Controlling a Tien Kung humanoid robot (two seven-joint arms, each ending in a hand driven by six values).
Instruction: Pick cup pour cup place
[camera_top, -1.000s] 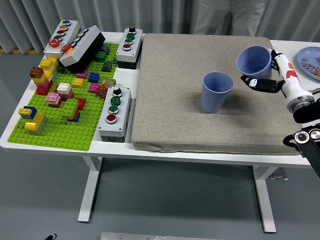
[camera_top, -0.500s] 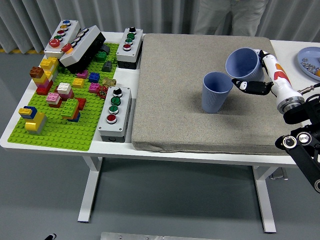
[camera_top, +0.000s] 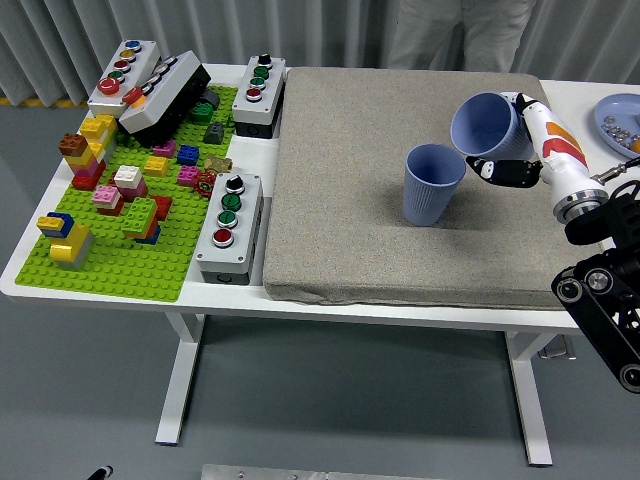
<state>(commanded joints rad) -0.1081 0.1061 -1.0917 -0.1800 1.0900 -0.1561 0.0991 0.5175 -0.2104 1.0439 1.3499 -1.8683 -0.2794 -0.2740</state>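
One high head view looks down over the white table (camera_top: 590, 95).

right arm: comes in from the lower right corner, black linkage low down, then a white forearm angling up and to the left

right hand (camera_top: 515, 140): white with orange marks, wrapped around a tilted blue cup (camera_top: 487, 125), so it's holding it off the surface

fingers (camera_top: 505, 169): dark ones curl under the cup's lower side

wrist: bent, silver cuff just behind the hand

left arm: nowhere in the shot
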